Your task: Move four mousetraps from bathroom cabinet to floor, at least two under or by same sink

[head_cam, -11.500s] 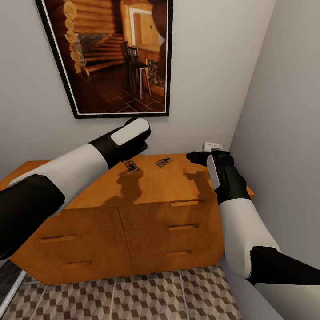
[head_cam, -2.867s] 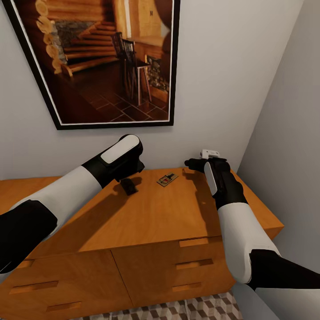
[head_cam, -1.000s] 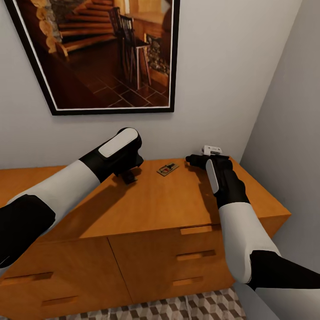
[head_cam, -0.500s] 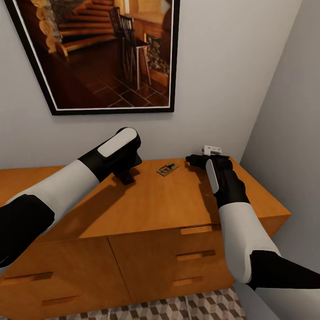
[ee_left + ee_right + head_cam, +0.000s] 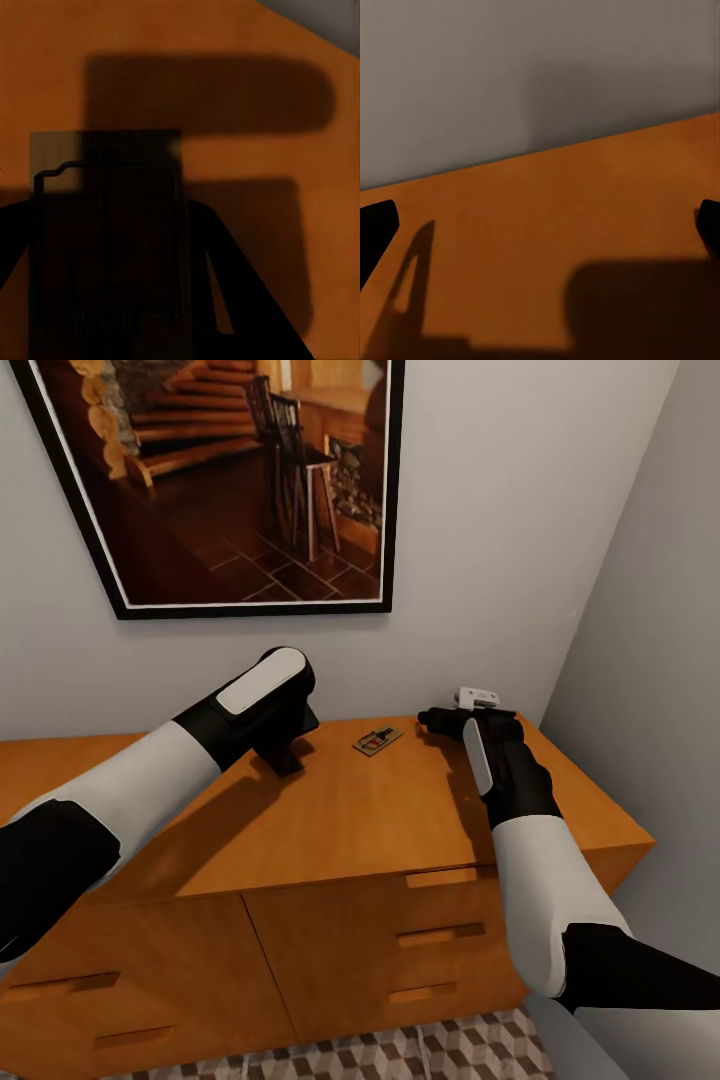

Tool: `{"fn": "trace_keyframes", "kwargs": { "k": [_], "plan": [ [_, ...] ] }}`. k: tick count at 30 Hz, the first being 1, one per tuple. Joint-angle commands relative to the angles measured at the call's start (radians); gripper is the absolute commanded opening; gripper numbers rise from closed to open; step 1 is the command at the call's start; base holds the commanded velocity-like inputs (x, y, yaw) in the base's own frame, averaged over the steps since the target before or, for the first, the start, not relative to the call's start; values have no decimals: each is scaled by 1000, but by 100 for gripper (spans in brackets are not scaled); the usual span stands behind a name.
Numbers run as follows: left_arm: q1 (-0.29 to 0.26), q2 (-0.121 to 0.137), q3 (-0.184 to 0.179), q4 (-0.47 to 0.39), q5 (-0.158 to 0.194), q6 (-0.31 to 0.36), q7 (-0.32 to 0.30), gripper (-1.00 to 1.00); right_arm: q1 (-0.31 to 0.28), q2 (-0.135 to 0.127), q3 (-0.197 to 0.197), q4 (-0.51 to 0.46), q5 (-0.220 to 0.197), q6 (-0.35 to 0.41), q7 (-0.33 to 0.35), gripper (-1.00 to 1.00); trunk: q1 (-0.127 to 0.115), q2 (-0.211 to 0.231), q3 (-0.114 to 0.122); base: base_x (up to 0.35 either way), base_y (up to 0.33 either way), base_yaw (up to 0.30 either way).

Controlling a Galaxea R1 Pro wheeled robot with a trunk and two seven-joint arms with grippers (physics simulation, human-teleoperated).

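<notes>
One mousetrap [image 5: 377, 741] lies flat on the orange wooden cabinet [image 5: 350, 820], near the back of its top. My left gripper [image 5: 284, 760] reaches down to the cabinet top a little to the left of that trap. In the left wrist view a second mousetrap [image 5: 105, 247] sits in deep shadow between the dark fingers [image 5: 247, 315], which press against both of its long sides. My right gripper [image 5: 435, 717] hovers open over the back right of the cabinet top, right of the lying trap. Its fingertips [image 5: 379, 225] stand wide apart with nothing between them. The sink is out of view.
A large framed picture [image 5: 230, 480] hangs on the grey wall behind the cabinet. A grey side wall [image 5: 650, 660] stands close on the right. The cabinet front has several drawers [image 5: 440, 935]. A strip of the cube-patterned bathroom floor [image 5: 450, 1050] shows below.
The left gripper came down over the left mousetrap and closed on it. In the last second the left arm has edged slightly left. The right arm and the other trap are still.
</notes>
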Motion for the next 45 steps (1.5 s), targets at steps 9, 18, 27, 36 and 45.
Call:
{"fn": "trace_keyframes", "kwargs": {
  "k": [9,18,27,36,45],
  "plan": [
    [28,-3,11,-20,3,25,18,-100,0,1,-3,106,10,-35,-2,100,0,0,-1,0,0,0],
    [27,-5,32,-36,6,50,35,-100,0,1,-3,107,10,-37,-2,100,0,0,-1,0,0,0],
    [27,-6,34,-37,7,51,36,-100,0,1,-3,107,10,-37,-2,100,0,0,-1,0,0,0],
    [25,-6,27,-31,7,43,37,-100,12,1,2,19,0,-38,-12,100,-8,14,5,0,0,0],
    [52,-6,31,-28,9,44,39,-100,58,1,5,-11,0,-40,-14,100,-42,77,34,0,0,0]
  ]
}}
